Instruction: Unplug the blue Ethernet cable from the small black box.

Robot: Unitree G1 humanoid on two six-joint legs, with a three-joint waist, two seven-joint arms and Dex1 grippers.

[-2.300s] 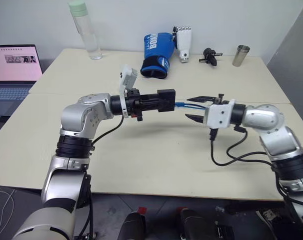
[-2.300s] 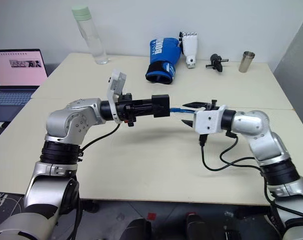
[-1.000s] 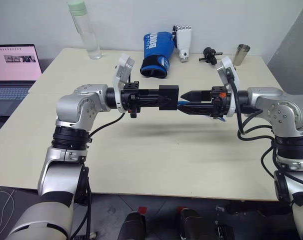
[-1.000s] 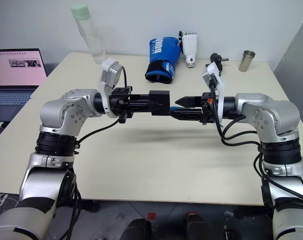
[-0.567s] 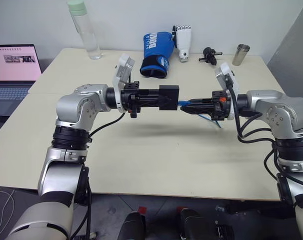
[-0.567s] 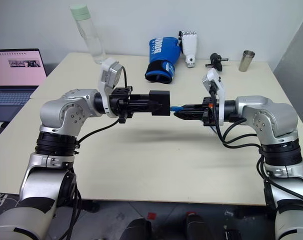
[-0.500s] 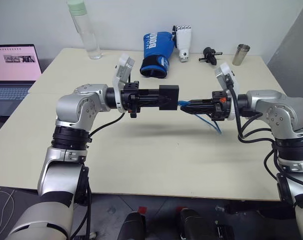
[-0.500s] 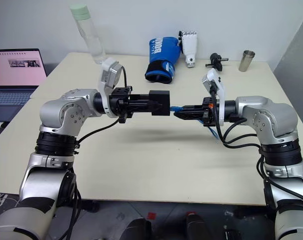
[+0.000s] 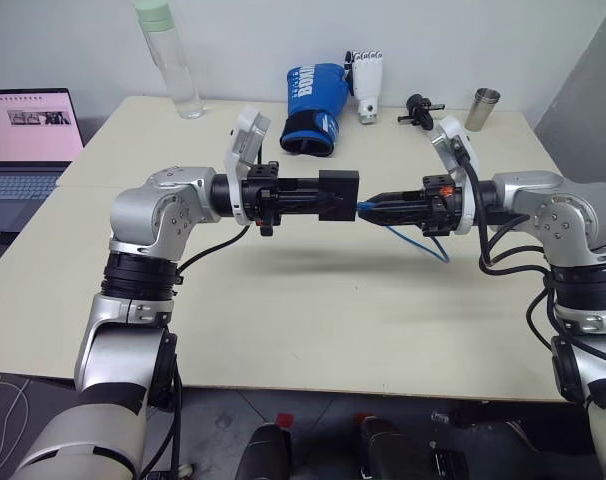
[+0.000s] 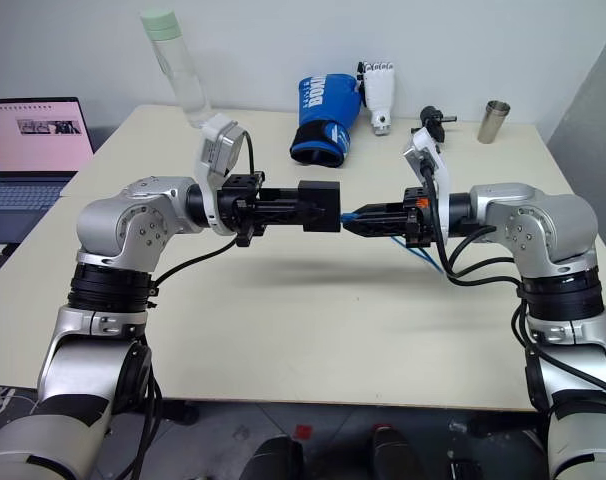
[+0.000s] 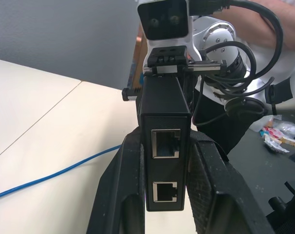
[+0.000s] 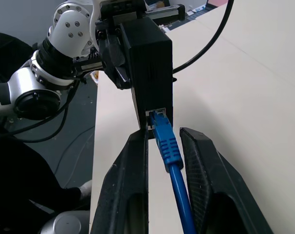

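Note:
The small black box (image 9: pixel 338 193) hangs in the air over the table, clamped between the fingers of my left gripper (image 11: pixel 168 139), which is shut on it. Two empty ports on the box face the left wrist view. The blue Ethernet cable (image 9: pixel 423 240) has its plug (image 12: pixel 163 134) seated in a port on the box's other side. From there the cable hangs in a loop above the table. My right gripper (image 12: pixel 163 130) points at the box from the right. Its fingers (image 12: pixel 133 180) stand narrowly open on either side of the plug, with a thin gap each side.
At the far edge of the cream table (image 9: pixel 283 320) are a clear bottle (image 9: pixel 168 60), a blue boxing glove (image 9: pixel 313 95), a white robotic hand (image 9: pixel 365 85), a small black part (image 9: pixel 419 108) and a metal cup (image 9: pixel 481 110). A laptop (image 9: pixel 28 140) is off to the left.
The right gripper's fingers stood wider earlier, and now sit slightly parted around the plug. The loose cable hangs lower. The left gripper and box have moved a little.

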